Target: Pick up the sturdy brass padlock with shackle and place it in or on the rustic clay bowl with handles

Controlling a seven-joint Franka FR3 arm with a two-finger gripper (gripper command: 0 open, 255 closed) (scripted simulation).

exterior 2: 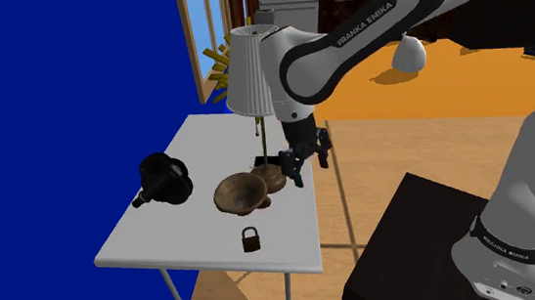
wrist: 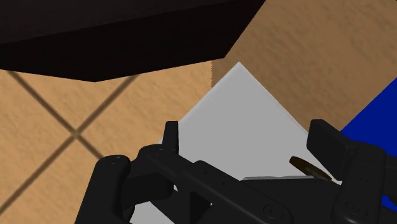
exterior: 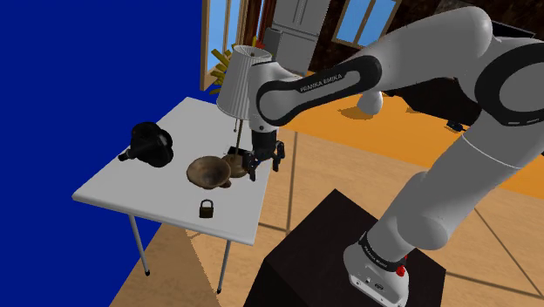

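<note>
The small brass padlock (exterior: pixel 207 208) (exterior 2: pixel 251 239) stands upright near the table's front edge. Behind it sits the brown clay bowl (exterior: pixel 207 171) (exterior 2: pixel 239 193), with nothing inside that I can see. My black gripper (exterior: pixel 264 164) (exterior 2: pixel 308 168) (wrist: pixel 248 143) hangs open and empty over the table's edge nearest the stand, beside the bowl and well behind the padlock. In the wrist view its fingers stand wide apart over the white table corner (wrist: pixel 235 108), and a brown sliver (wrist: pixel 308 168) shows next to one finger.
A lamp with a white shade (exterior: pixel 237 83) (exterior 2: pixel 248 72) stands on the white table (exterior: pixel 131 183) (exterior 2: pixel 155 236) right by the gripper, its base beside the bowl. A black rounded object (exterior: pixel 150 144) (exterior 2: pixel 165 178) lies further from the stand. The black stand (exterior: pixel 349 253) is close by.
</note>
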